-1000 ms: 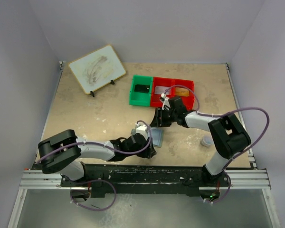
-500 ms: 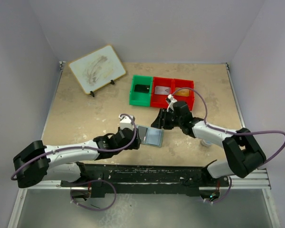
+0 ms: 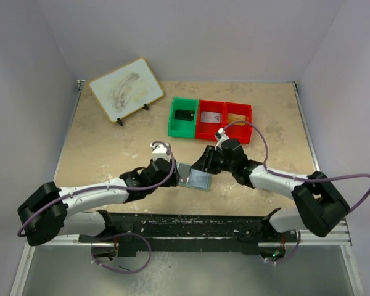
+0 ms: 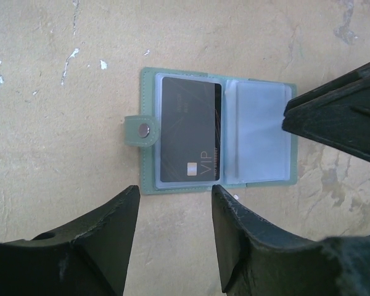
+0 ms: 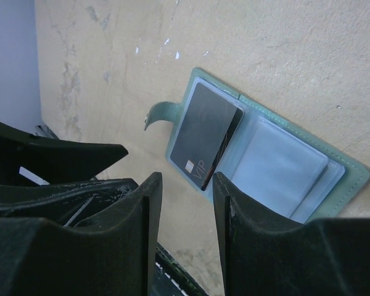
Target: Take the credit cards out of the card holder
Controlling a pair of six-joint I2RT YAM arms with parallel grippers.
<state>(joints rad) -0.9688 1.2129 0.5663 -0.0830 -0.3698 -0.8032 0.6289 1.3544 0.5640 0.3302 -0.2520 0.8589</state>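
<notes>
Now the small grey-green folding card holder [image 3: 196,179] is lying open and flat on the tan table [image 3: 105,154], at the near middle, between the two grippers. Its long axis is running left to right. A dark card marked VIP [image 4: 188,137] is sitting in the left clear pocket, with its long edges running across that axis. The right pocket [image 4: 259,132] is showing pale, and I cannot tell whether anything is in it. The snap tab [image 4: 142,131] is sticking out at the holder's left end.

The left gripper [image 4: 172,200] is hovering just beside the holder's near-left edge, jaws spread and holding nothing, with the card's short edge lying straight ahead of the gap. The right gripper [image 5: 185,180] is reaching in from the far right, its jaws likewise apart and empty. One of its fingers is crossing the right panel's edge; whether it is touching, I cannot tell.

The card is lying on the left gripper's side, so that arm looks better placed to draw it while the right one steadies the pale panel. Nothing is standing in between. The green plastic bin [image 3: 172,123], the red plastic bins [image 3: 225,134] and the small whiteboard [image 3: 126,88] are sitting well apart at the far side.
</notes>
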